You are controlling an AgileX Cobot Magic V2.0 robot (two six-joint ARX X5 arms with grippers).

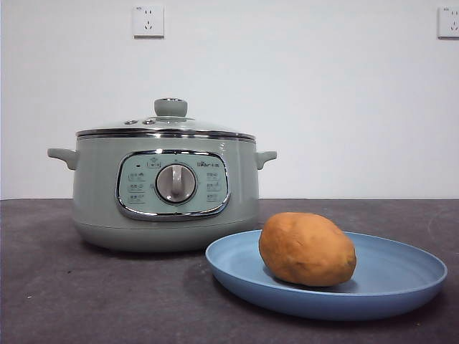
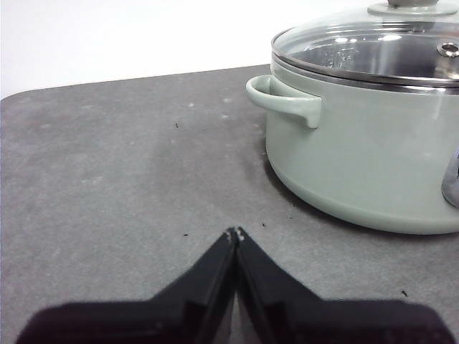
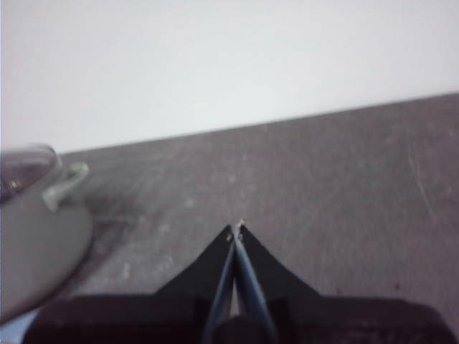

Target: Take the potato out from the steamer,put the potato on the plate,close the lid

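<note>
The potato [image 1: 307, 249] lies on its side on the plate [image 1: 401, 283], toward the plate's left half, its orange-brown skin resting directly on the light blue surface. The plate sits on the dark grey tabletop [image 1: 64, 287] just beside the steamer [image 1: 165, 190], in front of it and to its right in the front view, its rim overlapping the pot's lower right edge from this angle; whether the two touch cannot be told. The steamer stands upright with its control panel and silver dial [image 1: 176, 183] facing the camera. The lid [image 1: 166, 126] is seated on the pot, its metal rim level along the top edge and its pale green knob [image 1: 171, 107] upright in the middle. The left pincer [image 2: 236, 232] hangs low over bare tabletop with its two black jaws pressed together tip to tip, holding nothing, near the steamer's side handle [image 2: 283, 100] but apart from it. The right pincer [image 3: 237, 228] is likewise closed tight on nothing above bare tabletop, with the steamer's other handle [image 3: 66, 184] blurred at the edge of its view. Neither pincer appears in the front view. Two wall sockets [image 1: 148, 21] are set in the white wall behind.
</note>
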